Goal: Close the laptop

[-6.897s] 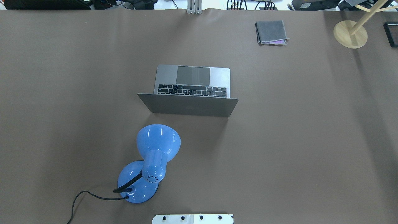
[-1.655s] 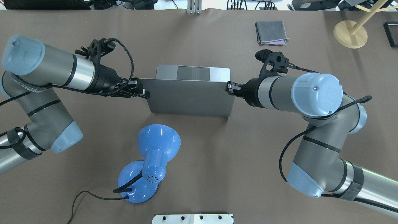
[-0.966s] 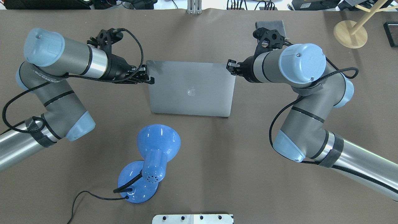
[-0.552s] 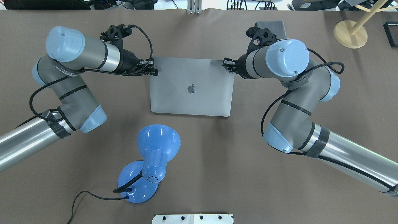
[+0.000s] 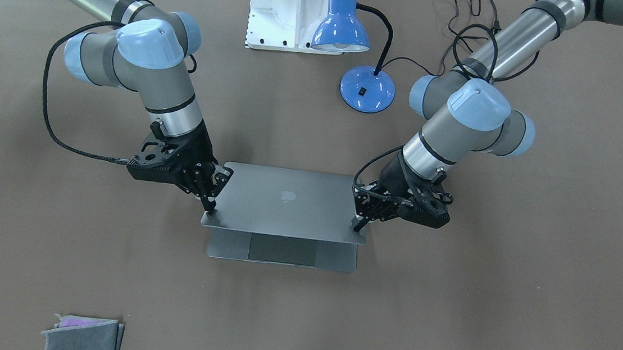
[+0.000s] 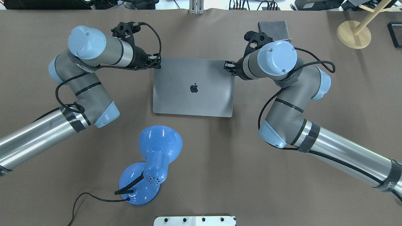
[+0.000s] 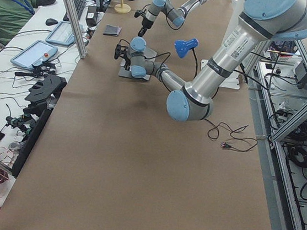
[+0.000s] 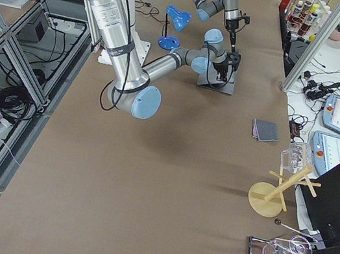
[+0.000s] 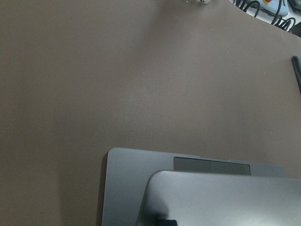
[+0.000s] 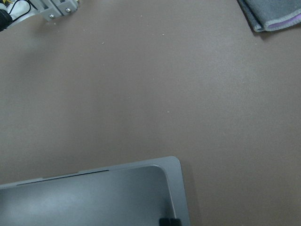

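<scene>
Lowering the lid, nearly down

On the counter the laptop sits central, its lid tilted low, not yet flat; my left fingers and right fingers touch its far corners, grasping or merely pressing I cannot tell; next, I judge, a gentle even push down.

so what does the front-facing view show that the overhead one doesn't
Only front-facing: the laptop is not fully shut. Its lid sits raised above the base at the front edge, and the trackpad shows below it.
Only overhead: the wooden stand at the table's far right corner. From there the lid hides the base entirely.
Both: the left gripper and right gripper at the lid's two free corners, the blue lamp and the folded grey cloth.
</scene>
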